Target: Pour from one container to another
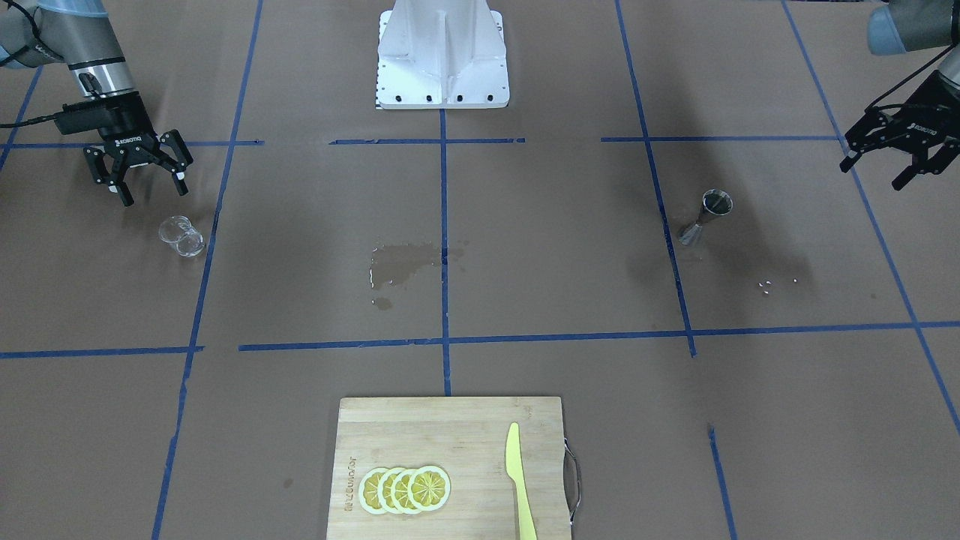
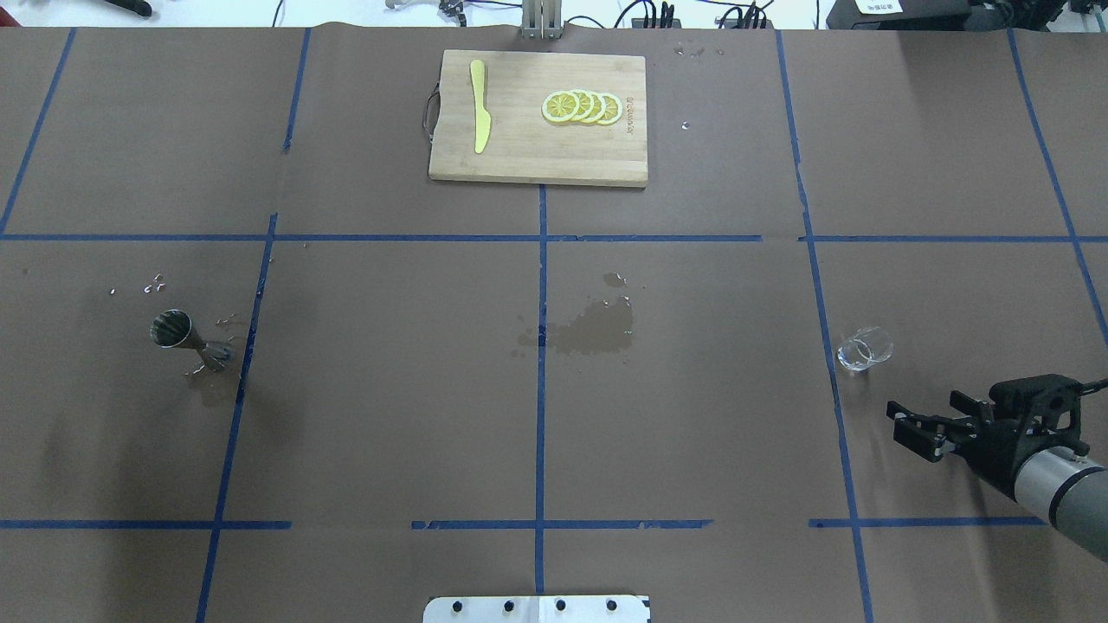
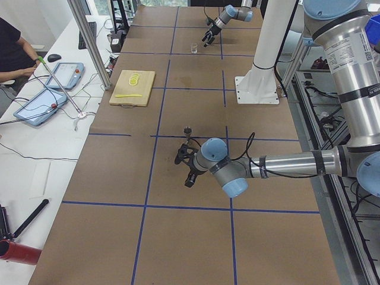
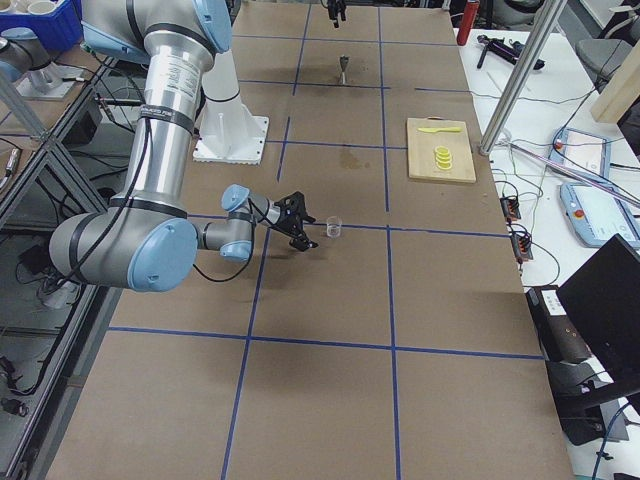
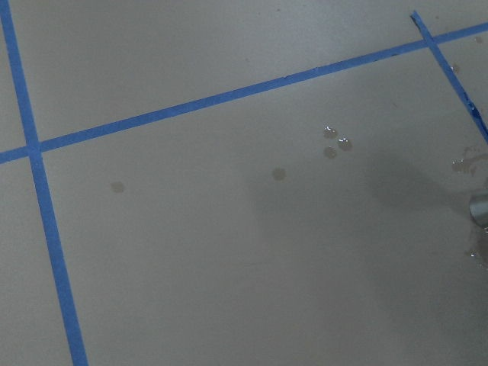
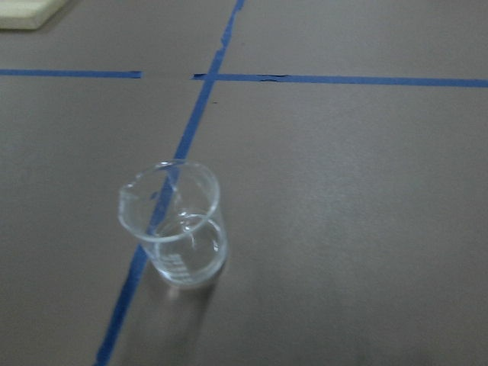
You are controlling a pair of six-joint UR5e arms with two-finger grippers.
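Observation:
The clear glass cup (image 1: 181, 236) stands upright on the brown table, also seen in the overhead view (image 2: 864, 349) and close up in the right wrist view (image 6: 174, 225). My right gripper (image 1: 154, 195) hangs open just behind it, a short gap apart, holding nothing (image 2: 913, 430). The silver jigger (image 1: 705, 217) stands upright on the other side (image 2: 186, 333), with small water drops around its foot. My left gripper (image 1: 874, 174) is open and empty, above and well to the side of the jigger. Only the jigger's edge (image 5: 480, 207) shows in the left wrist view.
A wet patch (image 1: 405, 266) lies at the table's middle. A wooden cutting board (image 2: 519, 156) at the far edge carries lemon slices (image 2: 582, 106) and a yellow knife (image 2: 479, 117). The white robot base (image 1: 442, 56) stands at the near centre. Blue tape lines grid the table.

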